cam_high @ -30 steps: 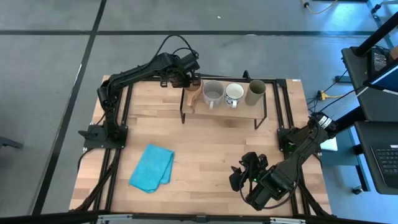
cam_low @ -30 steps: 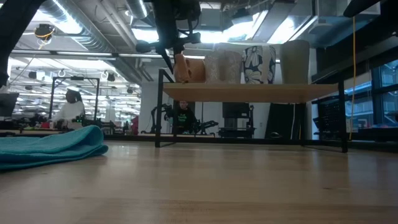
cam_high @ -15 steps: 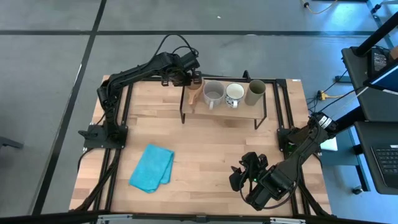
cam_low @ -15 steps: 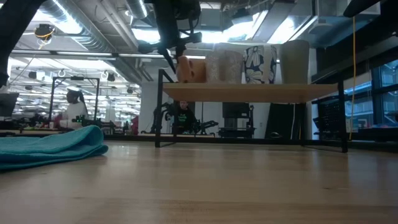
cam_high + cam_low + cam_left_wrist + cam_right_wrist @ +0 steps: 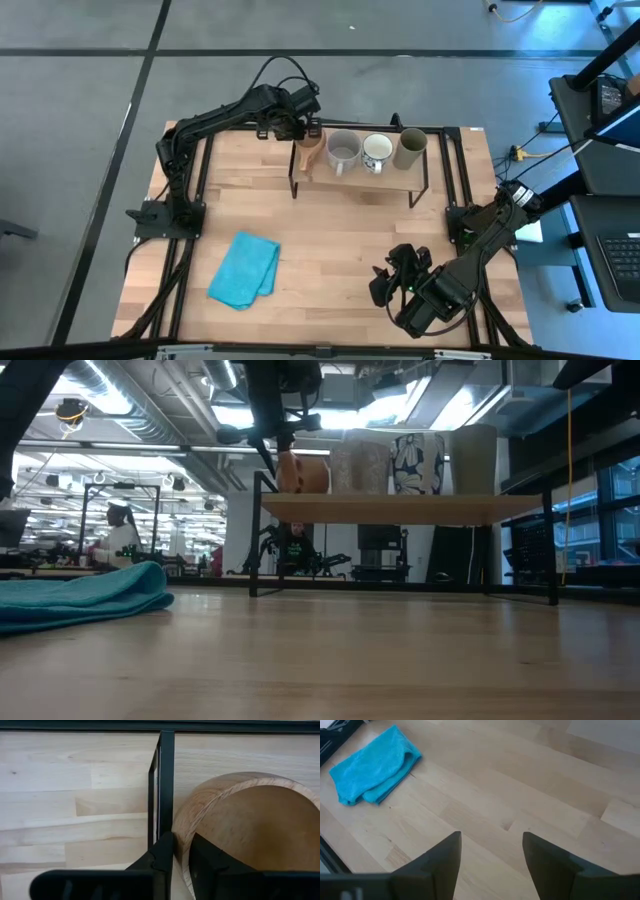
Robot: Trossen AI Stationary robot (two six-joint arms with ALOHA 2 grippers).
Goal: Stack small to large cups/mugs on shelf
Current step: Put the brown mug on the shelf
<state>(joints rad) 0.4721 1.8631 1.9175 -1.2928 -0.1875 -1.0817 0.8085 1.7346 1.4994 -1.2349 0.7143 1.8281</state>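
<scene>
In the high view, four vessels are seen in a row on the shelf (image 5: 400,187): the brown wooden cup (image 5: 312,150) at the left end, then the grey mug (image 5: 342,150), the white mug (image 5: 376,151) and the olive-green tumbler (image 5: 411,148), so the order from small to large seems to be already made. The left gripper (image 5: 304,130) is placed at the wooden cup, at the far left corner of the shelf, probably because this cup is the last one to be set down. The right gripper (image 5: 393,281) is parked high over the bare table, near the front edge, well apart from the shelf, and the blue cloth (image 5: 245,269) lies on the other side. In the low view, the wooden cup (image 5: 303,472) is seen on the top board, just beside the grey mug (image 5: 358,465), and the dark arm comes down on it from above. In the left wrist view, the rim of the cup (image 5: 235,830) is found between the two dark fingers (image 5: 165,855): one is outside the wall and one inside, and the jaws are narrow, clamped on the wall. It is judged that the release is near. In the right wrist view, the right fingers (image 5: 442,857) are about half open over bare wood and nothing is held.
</scene>
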